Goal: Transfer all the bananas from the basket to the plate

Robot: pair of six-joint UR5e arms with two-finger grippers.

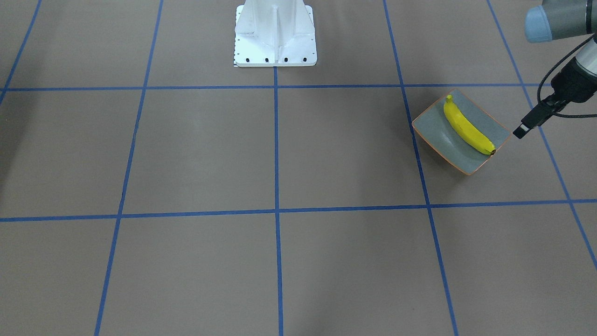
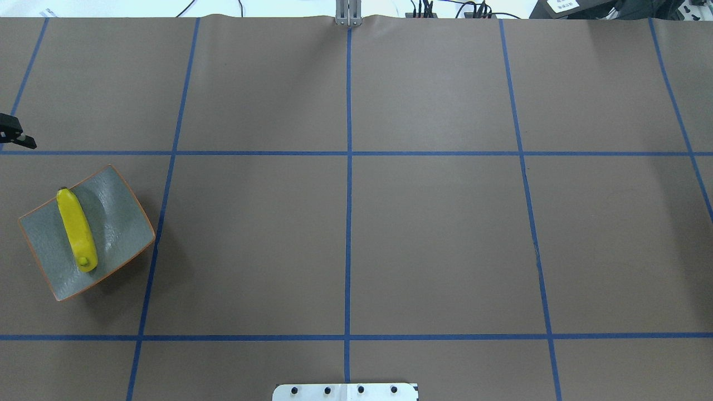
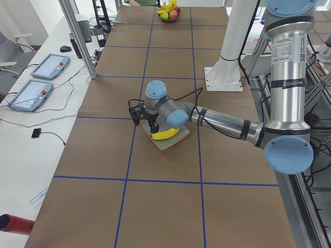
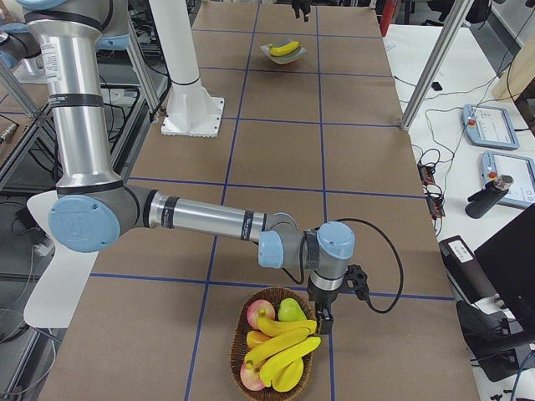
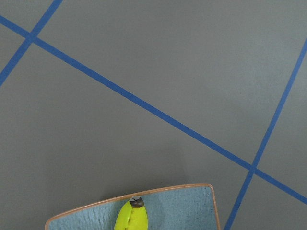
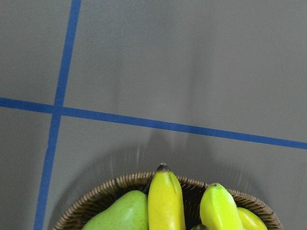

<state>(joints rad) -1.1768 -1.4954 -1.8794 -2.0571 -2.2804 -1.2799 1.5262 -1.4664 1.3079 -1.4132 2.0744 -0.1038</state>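
The overhead view shows the plate [image 2: 122, 223] at 9 o'clock on the worktop [image 2: 434, 223], a matt brown sheet divided by blue tape lines [image 2: 348, 167]. One banana [image 2: 77, 231] lies lengthwise in the dish. The basket is outside this view.

Only the exterior right view shows the whole basket [image 4: 236, 351]: round, woven wicker, at the worktop's opposite end. It holds the basket bananas [image 4: 284, 347], three in number, with apples [image 4: 261, 311]. The right wrist view adds a green pear [image 6: 120, 215].

All bananas are smooth, curved and dark-tipped. The plate is squarish, shallow and speckled grey-green, with a thin orange-brown rim.

In the front-facing view the left tool [image 1: 521, 132] hovers just off the plate's 3 o'clock corner. The right tool [image 4: 323, 322] hangs over the basket's 1 o'clock rim. Both tools' fingers are wide open
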